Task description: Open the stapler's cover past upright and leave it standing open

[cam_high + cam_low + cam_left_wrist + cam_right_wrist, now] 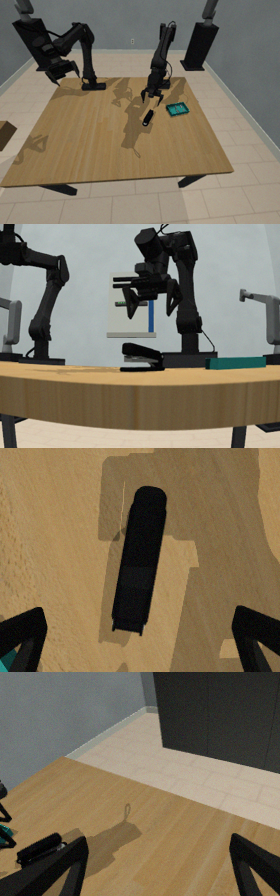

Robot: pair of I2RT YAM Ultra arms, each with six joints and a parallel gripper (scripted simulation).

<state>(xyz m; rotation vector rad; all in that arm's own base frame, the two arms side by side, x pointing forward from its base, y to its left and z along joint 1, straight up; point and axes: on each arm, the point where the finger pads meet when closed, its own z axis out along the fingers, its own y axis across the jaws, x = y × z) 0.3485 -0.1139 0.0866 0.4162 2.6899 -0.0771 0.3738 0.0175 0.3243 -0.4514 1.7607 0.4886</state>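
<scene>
Pale wood grain covers the desk (89, 134) (89, 397) (50, 548) (165, 822), beneath grey walls and above a tiled floor. On it a black stapler (148, 117) (141, 350) (140, 560) (40, 847) is stood on its base, its cover raised only at a shallow slant from the hinge, well short of upright. A gap is shown between the metal strip under the cover and the base.

Above the stapler, the left claw (151, 103) (149, 317) (139, 618) is held pointing downward, its two fingers spread wide. Nothing is gripped or touched by it, and open air is seen between its tips and the cover. In the left wrist view, the stapler is framed lengthwise, mostly ahead of the fingertips, with its squared end reaching in between them.

Beside the stapler, apart from it, a shallow teal tray (179, 114) (235, 363) (6, 663) (8, 831) is set, with a few small pieces in it that cannot be identified. Well apart from the stapler, toward the other side of the desk, the right claw (69, 81) (157, 843) is raised, also spread wide and with nothing held.
</scene>
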